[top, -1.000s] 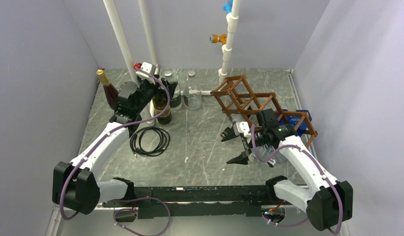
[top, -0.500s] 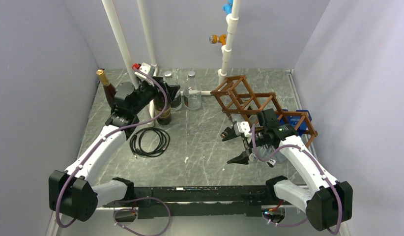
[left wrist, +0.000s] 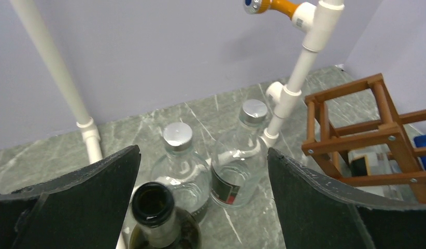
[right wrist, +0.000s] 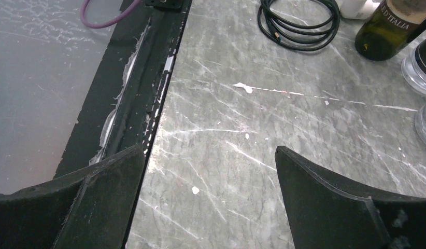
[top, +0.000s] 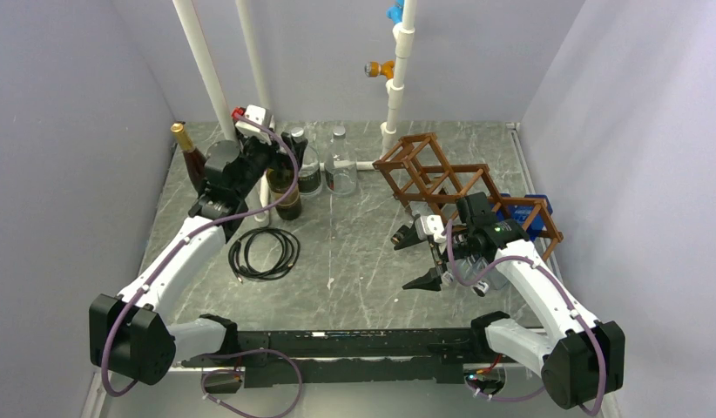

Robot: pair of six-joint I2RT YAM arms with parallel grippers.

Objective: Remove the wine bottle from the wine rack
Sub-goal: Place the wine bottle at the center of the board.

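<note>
Top external view: the left gripper (top: 283, 157) and the right gripper (top: 408, 259) are both spread wide, and the wine bottle (top: 286, 190) is seen upright on the table (top: 354, 235), well apart from the wine rack (top: 442, 178).

The left gripper is poised around the neck of the dark green wine bottle, which stands at the back left beside a white pipe (top: 202, 74); in the left wrist view its open mouth sits low between the fingers (left wrist: 91, 181), nearer one than the other, and contact cannot be told. Two clear capped bottles (left wrist: 178, 166) are stood just behind it. The reddish-brown wine rack is set at the back right. The right gripper is held near the rack's front, nothing between its fingers. A coiled black cable (top: 266, 251) is laid near the bottle.
</note>
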